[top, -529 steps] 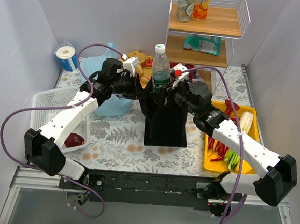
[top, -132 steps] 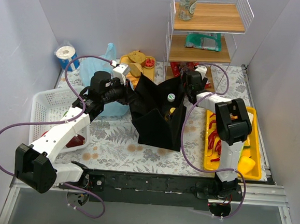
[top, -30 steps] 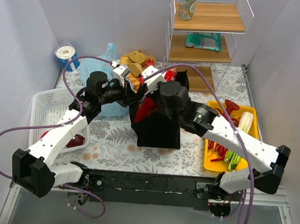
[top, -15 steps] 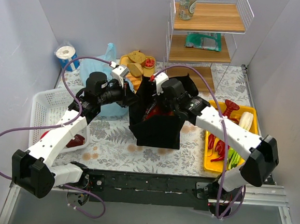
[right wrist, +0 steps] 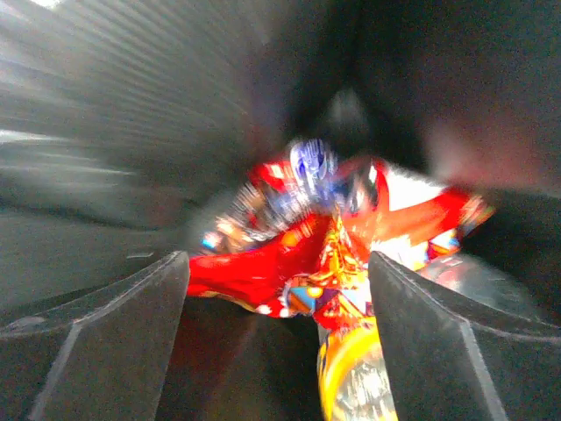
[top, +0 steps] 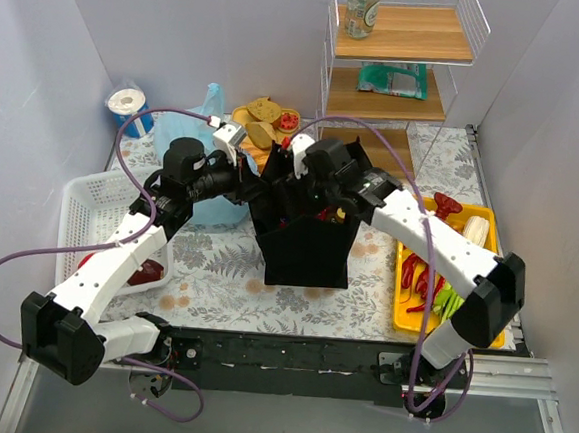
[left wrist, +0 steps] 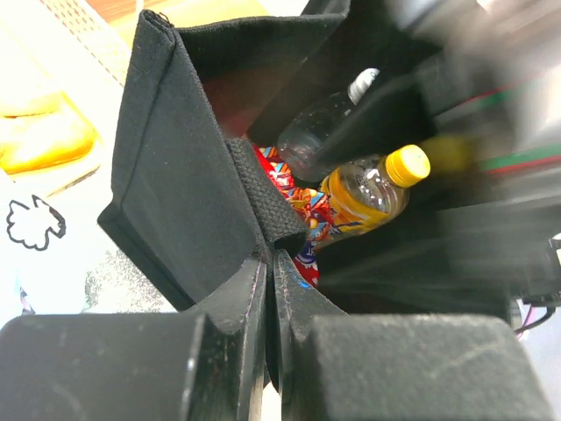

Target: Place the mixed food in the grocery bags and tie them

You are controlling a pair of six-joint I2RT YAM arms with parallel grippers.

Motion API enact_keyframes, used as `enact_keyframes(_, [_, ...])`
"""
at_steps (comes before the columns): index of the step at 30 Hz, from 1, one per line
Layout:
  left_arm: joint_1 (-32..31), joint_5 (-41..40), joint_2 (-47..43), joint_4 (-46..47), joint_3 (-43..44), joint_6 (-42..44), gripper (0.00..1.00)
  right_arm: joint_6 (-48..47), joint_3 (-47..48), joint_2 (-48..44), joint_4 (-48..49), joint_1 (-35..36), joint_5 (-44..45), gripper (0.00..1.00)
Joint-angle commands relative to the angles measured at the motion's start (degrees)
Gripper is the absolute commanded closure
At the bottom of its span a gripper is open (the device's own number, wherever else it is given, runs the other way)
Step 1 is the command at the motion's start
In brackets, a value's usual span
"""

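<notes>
The red snack packet (right wrist: 320, 254) lies down inside the black bag (top: 307, 253), which stands at the middle of the table in the top view. In the left wrist view the same packet sits low in the bag. A yellow-capped bottle (left wrist: 372, 186) lies on it at about 3 o'clock, and a clear bottle (left wrist: 317, 140) with a white cap at about 1 o'clock.

My right gripper (right wrist: 279, 272) hangs in the mouth of the bag with its two fingers spread wide. The packet is below and between them, and I see no contact with it. My left gripper (left wrist: 270, 263) is pressed together on the upper edge of the bag at about 10 o'clock of its mouth, pinching the fabric so that this side stays open.

I judge that I am in the filling step, and that the packet is already in place.

Further out, the light-blue bag (top: 181, 128) stands at 10 o'clock from the black one. The white basket (top: 80, 200) is at 9 o'clock, and the yellow tray (top: 408, 326), with red and green vegetables in it, is at 4 o'clock.

For the next move I think the right arm must rise straight out of the bag without catching its pointed edges, then go to the tray for another item. The left pinch should soon let go. No bag is tied yet.
</notes>
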Motion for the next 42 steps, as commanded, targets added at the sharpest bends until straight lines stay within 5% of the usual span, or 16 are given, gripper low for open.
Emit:
enact_keyframes(1, [0.33, -3.26, 0.03, -0.37, 4.36, -0.19, 1.0, 1.67, 15.49, -6.18, -11.18, -0.13, 0.81, 0.08])
enact_keyframes(6, [0.24, -4.23, 0.65, -2.31, 5.59, -1.07, 1.0, 3.17, 23.01, -7.5, -20.68, -4.6, 12.94, 0.08])
enact_keyframes(10, [0.24, -4.14, 0.91, -2.84, 6.04, -1.25, 1.0, 3.17, 16.88, -10.57, -21.41, -9.17, 20.77, 0.08])
enact_keyframes(15, [0.24, -3.79, 1.44, -3.37, 6.47, -1.6, 1.0, 3.43, 7.56, -12.95, -16.67, -13.93, 21.31, 0.05])
enact_keyframes(19, [0.24, -3.7, 1.88, -3.37, 6.56, -1.86, 1.0, 2.82, -2.03, -14.18, -7.27, -15.25, 10.89, 0.09])
enact_keyframes(23, [0.24, -5.01, 5.03, -8.97, 16.9, -3.35, 1.0, 1.85, 5.3, -12.96, -9.34, -15.34, 11.01, 0.98])
enact_keyframes(26, [0.24, -5.72, 7.85, -13.98, 31.32, -4.58, 1.0, 1.06, 20.43, -13.04, -13.75, -14.98, 14.36, 0.99])
enact_keyframes(29, [0.16, -4.94, 7.77, -14.27, 35.39, -6.69, 1.0, 0.27, 22.76, -17.07, -10.34, -14.98, 17.26, 0.99])
enact_keyframes(38, [0.24, -0.8, 7.77, -7.79, 15.48, -12.4, 1.0, 1.15, -0.7, -21.13, -5.32, -15.86, 23.06, 0.99])
enact_keyframes(42, [0.15, 0.95, 9.61, -5.31, 12.54, -13.38, 1.0, -0.43, -1.78, -19.02, -5.05, -19.28, 24.47, 0.99])
